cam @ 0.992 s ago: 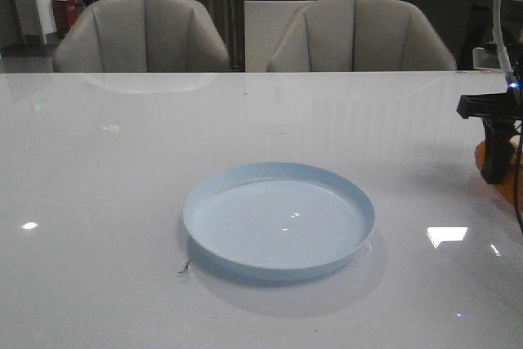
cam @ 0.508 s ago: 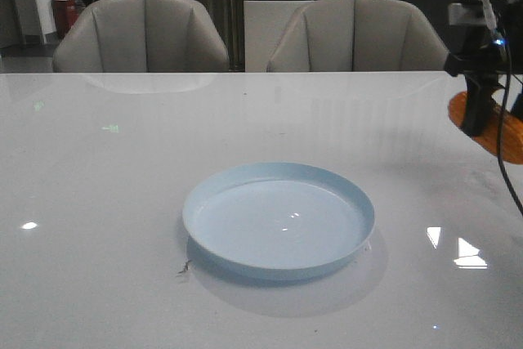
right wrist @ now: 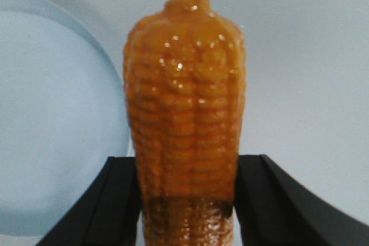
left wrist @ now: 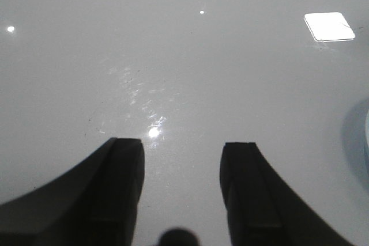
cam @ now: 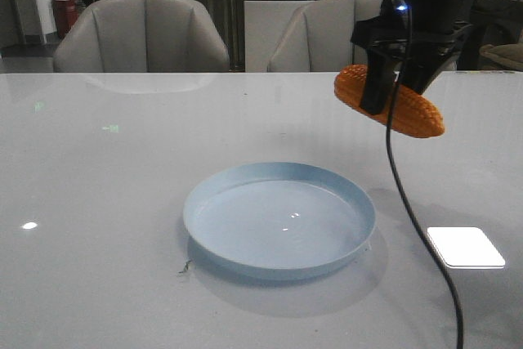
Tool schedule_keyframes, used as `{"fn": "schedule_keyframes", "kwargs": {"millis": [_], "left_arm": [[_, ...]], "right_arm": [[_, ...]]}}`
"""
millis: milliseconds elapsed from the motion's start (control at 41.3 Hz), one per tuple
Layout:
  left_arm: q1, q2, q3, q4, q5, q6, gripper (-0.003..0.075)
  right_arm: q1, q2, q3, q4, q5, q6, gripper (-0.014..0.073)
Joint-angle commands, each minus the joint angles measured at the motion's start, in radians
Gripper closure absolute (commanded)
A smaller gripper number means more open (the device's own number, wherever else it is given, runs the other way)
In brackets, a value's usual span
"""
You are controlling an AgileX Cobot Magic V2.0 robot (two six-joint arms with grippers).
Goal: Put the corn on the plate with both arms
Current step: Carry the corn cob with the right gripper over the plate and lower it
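Observation:
The orange-yellow corn (cam: 391, 105) hangs in the air above and to the right of the pale blue plate (cam: 279, 218), which lies on the white table. My right gripper (cam: 377, 97) is shut on the corn, its dark fingers on both sides of the cob. In the right wrist view the corn (right wrist: 184, 102) fills the middle between the fingers (right wrist: 118, 200), and the plate (right wrist: 52, 119) lies below to one side. My left gripper (left wrist: 181, 159) is open and empty over bare table; it does not show in the front view. A sliver of the plate's rim (left wrist: 366, 142) shows there.
Two grey chairs (cam: 143, 34) stand behind the table's far edge. A black cable (cam: 409, 218) hangs from the right arm down past the plate's right side. A bright light patch (cam: 466, 247) reflects on the table at the right.
My right gripper has lifted the corn from low at the right edge of the table and carried it up and to the left, toward the plate.

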State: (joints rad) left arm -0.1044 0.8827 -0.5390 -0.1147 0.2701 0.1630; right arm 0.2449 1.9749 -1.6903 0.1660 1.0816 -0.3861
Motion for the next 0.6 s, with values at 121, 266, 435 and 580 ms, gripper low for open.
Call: {"fn": "schedule_keyframes", "kwargs": {"millis": [121, 266, 435, 580], "left_arm": [[0.001, -0.012, -0.027, -0.01, -0.074, -0.012, 0.0337], [0.001, -0.012, -0.027, -0.01, -0.074, -0.012, 0.0337], [0.001, -0.012, -0.027, -0.01, -0.074, -0.012, 0.0337], [0.001, -0.012, -0.027, -0.01, -0.074, -0.012, 0.0337]], "right_arm": [[0.079, -0.043, -0.033, 0.018, -0.002, -0.087, 0.0555], [0.128, -0.014, -0.033, 0.079, 0.024, -0.15, 0.0555], [0.182, 0.036, -0.033, 0.113, 0.076, -0.156, 0.0555], [0.221, 0.066, -0.033, 0.113, 0.103, -0.257, 0.0555]]}}
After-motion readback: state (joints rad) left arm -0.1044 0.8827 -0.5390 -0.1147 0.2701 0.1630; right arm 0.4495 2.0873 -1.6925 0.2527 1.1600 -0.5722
